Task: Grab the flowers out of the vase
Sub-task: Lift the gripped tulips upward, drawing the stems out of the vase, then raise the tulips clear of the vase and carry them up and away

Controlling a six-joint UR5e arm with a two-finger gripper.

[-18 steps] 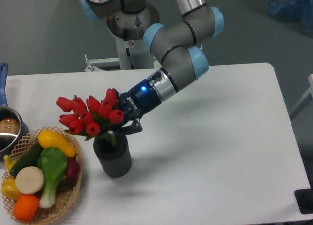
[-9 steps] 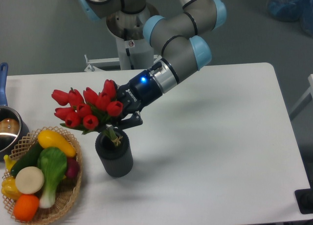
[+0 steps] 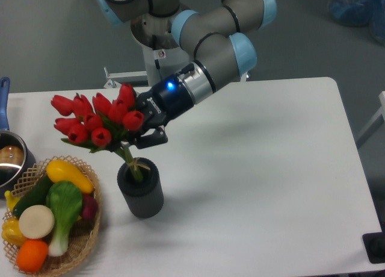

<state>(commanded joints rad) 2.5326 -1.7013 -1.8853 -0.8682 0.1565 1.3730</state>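
The end effector (image 3: pixel 139 136) is clamping the flowers (image 3: pixel 93 120) just under the heads, and the bunch is leaning toward the left edge of the surface (image 3: pixel 271 168) with the red buds hanging above the basket (image 3: pixel 84 244) side. The stem ends are still down inside the vase (image 3: pixel 141 189), which is standing upright near the front-left part of the surface.

The main risk, as I am judging it, is the stems catching on the rim: a sideways pull while they are still inside could be tipping the vase over, toward the basket just beside it. The tilted bunch could also be sliding through the fingers if the grip is only on leaves.

White lettering is showing on the end effector's dark body, but it is too small to read; a small red-and-white sticker on the robot's base is equally illegible.
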